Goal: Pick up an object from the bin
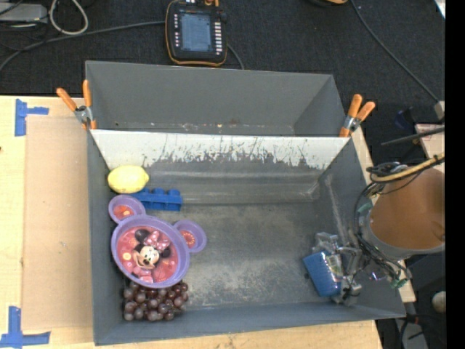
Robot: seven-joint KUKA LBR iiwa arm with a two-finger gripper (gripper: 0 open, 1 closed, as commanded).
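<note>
Bin L: prob. lemon, blue brick, Minnie plate, grapes.

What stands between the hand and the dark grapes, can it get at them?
Probably yes. The hand is at the bin's right side, the grapes by its left wall, with bare bin floor between them. The purple Minnie plate lies against the grapes' far side, which might crowd a grasp there.

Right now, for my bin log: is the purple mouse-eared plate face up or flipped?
Face up: the purple plate lies flat at the bin's left, its printed cartoon mouse showing on top.
</note>
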